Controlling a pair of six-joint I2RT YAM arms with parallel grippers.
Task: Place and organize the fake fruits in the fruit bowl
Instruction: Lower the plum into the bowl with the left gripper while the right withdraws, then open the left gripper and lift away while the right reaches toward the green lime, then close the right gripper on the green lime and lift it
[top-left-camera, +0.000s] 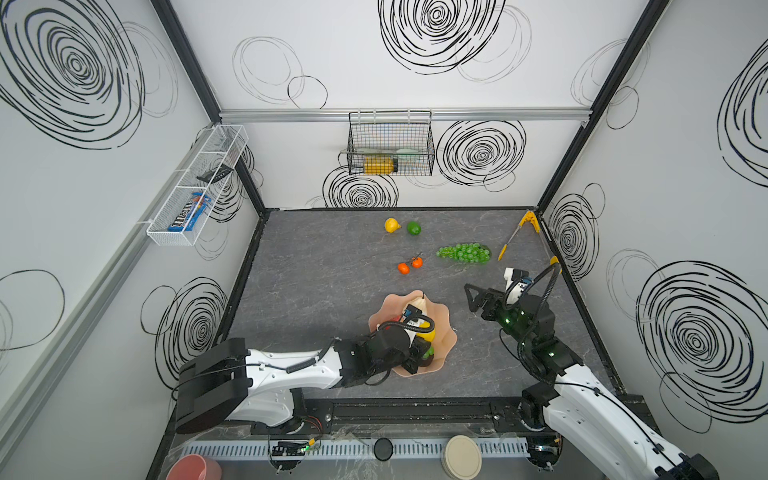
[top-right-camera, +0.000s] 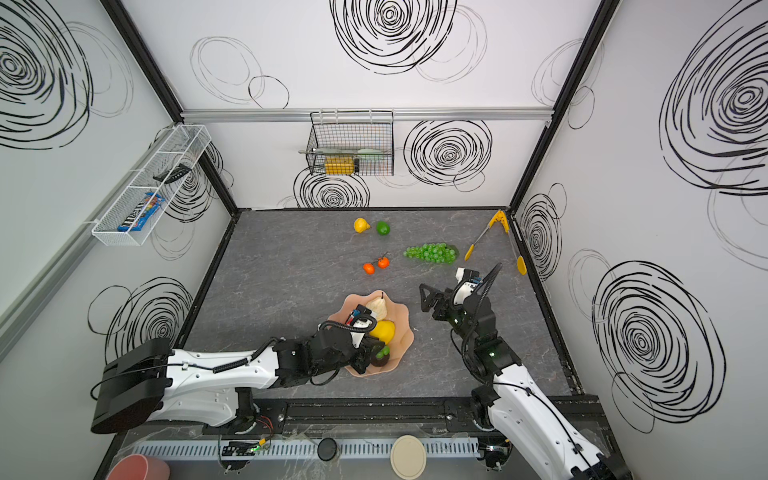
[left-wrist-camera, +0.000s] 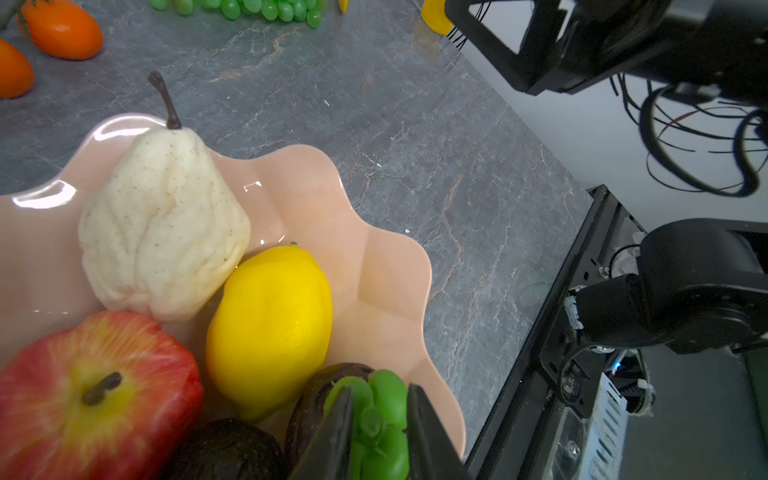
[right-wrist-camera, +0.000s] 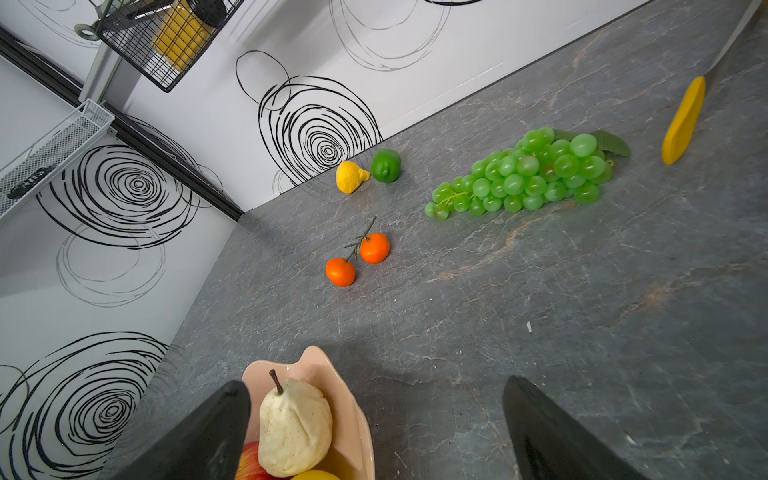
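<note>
The scalloped peach fruit bowl (top-left-camera: 446, 316) (left-wrist-camera: 374, 257) holds a pale pear (left-wrist-camera: 162, 224), a lemon (left-wrist-camera: 270, 328), a red apple (left-wrist-camera: 91, 395) and a dark avocado and a mangosteen. My left gripper (left-wrist-camera: 380, 388) (top-right-camera: 374, 353) hangs over the bowl's near side. Its jaws are slightly parted on either side of the mangosteen's green top (left-wrist-camera: 384, 390), which rests in the bowl. My right gripper (top-left-camera: 471, 298) (right-wrist-camera: 376, 388) is open and empty, right of the bowl. A small lemon (top-left-camera: 392, 225), a lime (top-left-camera: 413, 227), two oranges (top-left-camera: 409, 265) and green grapes (top-left-camera: 463, 252) lie on the table behind.
Yellow-tipped tongs (top-left-camera: 519, 235) lie at the back right by the wall. A wire basket (top-left-camera: 390, 143) hangs on the back wall and a white mesh shelf (top-left-camera: 195, 187) on the left wall. A coral bowl (top-left-camera: 193, 467) and a cream disc (top-left-camera: 461, 457) sit past the front rail.
</note>
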